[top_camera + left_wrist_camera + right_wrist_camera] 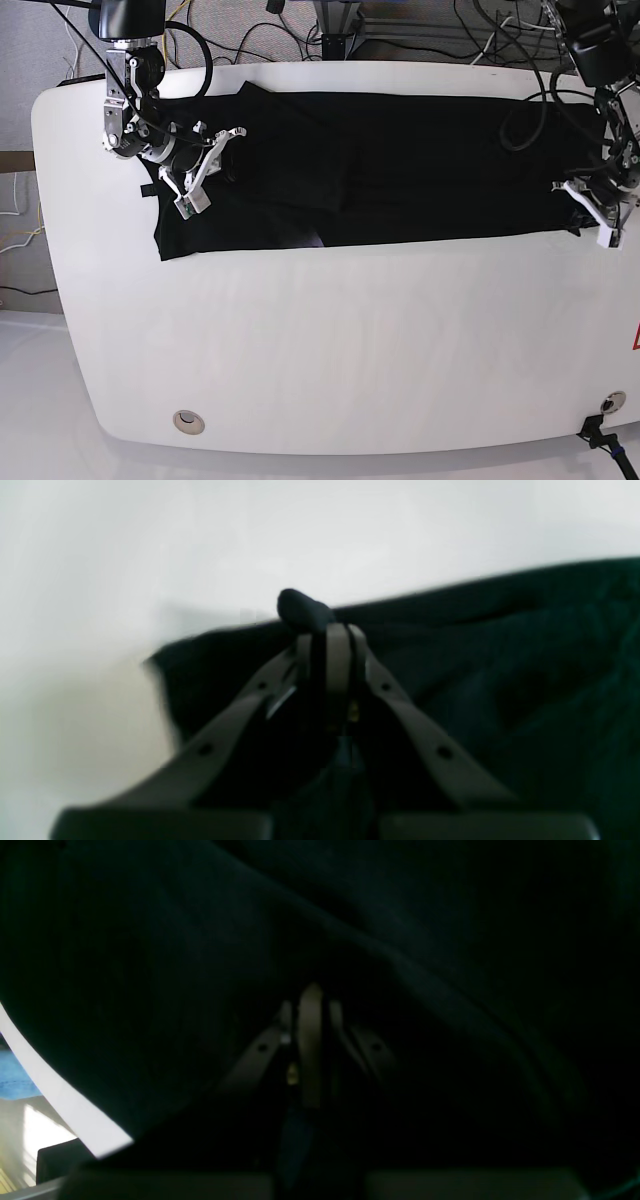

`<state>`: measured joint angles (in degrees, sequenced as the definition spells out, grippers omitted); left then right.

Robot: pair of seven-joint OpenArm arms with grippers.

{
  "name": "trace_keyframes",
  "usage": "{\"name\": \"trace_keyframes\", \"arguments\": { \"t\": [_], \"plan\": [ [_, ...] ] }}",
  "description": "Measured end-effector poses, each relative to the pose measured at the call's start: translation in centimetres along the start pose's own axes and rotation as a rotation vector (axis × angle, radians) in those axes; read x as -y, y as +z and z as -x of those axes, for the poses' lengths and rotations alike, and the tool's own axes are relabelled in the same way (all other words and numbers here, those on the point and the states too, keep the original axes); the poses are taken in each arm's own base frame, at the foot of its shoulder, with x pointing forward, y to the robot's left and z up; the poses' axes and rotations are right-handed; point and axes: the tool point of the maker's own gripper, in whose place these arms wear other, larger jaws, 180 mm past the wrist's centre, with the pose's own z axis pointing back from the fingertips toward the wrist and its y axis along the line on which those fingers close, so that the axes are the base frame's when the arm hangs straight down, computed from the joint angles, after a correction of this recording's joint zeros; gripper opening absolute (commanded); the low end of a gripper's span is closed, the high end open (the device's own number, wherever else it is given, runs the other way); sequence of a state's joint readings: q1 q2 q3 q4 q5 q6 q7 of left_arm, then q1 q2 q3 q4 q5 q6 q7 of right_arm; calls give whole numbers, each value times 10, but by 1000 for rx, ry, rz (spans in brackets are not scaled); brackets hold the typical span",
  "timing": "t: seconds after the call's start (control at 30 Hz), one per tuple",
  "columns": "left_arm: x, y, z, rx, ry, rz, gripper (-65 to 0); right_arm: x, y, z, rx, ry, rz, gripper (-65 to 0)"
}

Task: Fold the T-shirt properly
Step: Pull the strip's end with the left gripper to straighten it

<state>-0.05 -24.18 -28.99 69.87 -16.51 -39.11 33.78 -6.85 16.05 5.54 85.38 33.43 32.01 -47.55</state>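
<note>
The black T-shirt lies spread in a long band across the far half of the white table, plain side up. At its right end, my left gripper is shut on the edge. The left wrist view shows this gripper pinching a small nub of the T-shirt at its tips. My right gripper sits on the shirt's left part. In the right wrist view the right gripper has its fingers together, and folds of the dark T-shirt fill almost the whole picture.
Cables run along the table's back edge. A round grommet sits near the front left corner. The table's curved white rim shows at the lower left of the right wrist view.
</note>
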Motion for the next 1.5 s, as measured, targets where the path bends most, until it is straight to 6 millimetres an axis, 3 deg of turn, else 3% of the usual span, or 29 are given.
{"name": "trace_keyframes", "arguments": {
  "t": [0.1,0.37,0.73,0.9,0.93,1.03,1.07,1.1,1.23,1.37,1.43,1.5],
  "plan": [
    [-16,26,-2,28,-33,-57,-650,0,0,0,0,0,0,-650],
    [-27,75,-3,62,-113,-152,-650,-6,-10,-1,28,-51,-32,-650],
    [-20,83,-18,115,-130,-163,-650,-14,-17,-1,51,-82,-54,-650],
    [-18,78,-11,90,-127,-150,-650,-15,-17,-3,54,-78,-54,-650],
    [-16,75,-9,80,-131,-143,-616,-15,-16,-3,50,-70,-51,-650],
    [-15,73,-21,107,-134,-142,-311,-18,-13,-5,34,-41,-32,-625],
    [-19,73,-28,120,-127,-155,-243,-18,-12,-5,31,-32,-28,-624],
    [-21,73,-35,133,-129,-164,-215,-18,-12,-5,28,-31,-27,-624],
    [-22,77,-56,186,-147,-169,-242,-17,-12,-6,18,-24,-25,-625],
    [-24,97,-74,194,-238,-215,-242,-17,-12,-6,19,-23,-23,-625],
    [-12,112,-68,178,-289,-202,-243,-17,-12,-6,20,-24,-25,-625],
    [-3,124,-40,134,-256,-203,-269,-17,-13,-7,21,-23,-24,-625]
  ]
}}
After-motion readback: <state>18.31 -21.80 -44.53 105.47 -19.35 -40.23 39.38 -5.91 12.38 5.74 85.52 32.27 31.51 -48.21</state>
